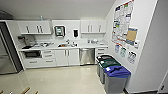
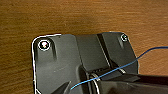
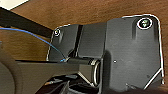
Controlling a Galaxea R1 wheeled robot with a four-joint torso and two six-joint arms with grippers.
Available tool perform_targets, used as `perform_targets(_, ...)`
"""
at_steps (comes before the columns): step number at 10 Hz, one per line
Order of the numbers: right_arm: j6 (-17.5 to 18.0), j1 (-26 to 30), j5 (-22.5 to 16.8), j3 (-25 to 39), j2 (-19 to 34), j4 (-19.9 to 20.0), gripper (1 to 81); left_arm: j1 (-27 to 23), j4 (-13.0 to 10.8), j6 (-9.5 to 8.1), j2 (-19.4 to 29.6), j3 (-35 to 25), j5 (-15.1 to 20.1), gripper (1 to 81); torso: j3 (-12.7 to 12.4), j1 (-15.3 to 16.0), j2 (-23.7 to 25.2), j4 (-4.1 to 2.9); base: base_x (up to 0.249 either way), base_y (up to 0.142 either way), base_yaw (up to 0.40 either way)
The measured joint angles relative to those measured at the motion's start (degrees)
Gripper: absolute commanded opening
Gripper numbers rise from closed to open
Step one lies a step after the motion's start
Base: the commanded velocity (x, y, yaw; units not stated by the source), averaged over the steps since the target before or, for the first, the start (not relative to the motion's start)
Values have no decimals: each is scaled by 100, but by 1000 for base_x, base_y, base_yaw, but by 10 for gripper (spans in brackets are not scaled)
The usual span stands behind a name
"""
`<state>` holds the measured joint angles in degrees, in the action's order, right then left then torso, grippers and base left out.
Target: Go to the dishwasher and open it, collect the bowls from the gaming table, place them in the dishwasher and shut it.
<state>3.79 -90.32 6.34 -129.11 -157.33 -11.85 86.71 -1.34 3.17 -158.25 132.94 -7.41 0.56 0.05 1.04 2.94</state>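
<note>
The dishwasher point(image 1: 87, 56) stands under the counter point(image 1: 62, 46), between the white cabinet doors point(image 1: 67, 57) and the drawers by the wall, its steel front closed. By my judgement the task has barely begun: the door is unopened and no bowls have been loaded. Both wrist views look down on a brown wooden surface point(image 2: 75, 17), suggesting lowered arms. Whether either gripper is open or holds anything cannot be determined.
</note>
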Motion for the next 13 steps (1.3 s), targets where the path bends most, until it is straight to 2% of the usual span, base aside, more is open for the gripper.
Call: perform_targets(13,0,0,-4,4,5,0,811,0,0,0,-20,0,-7,811,0,0,0,0,152,0,0)
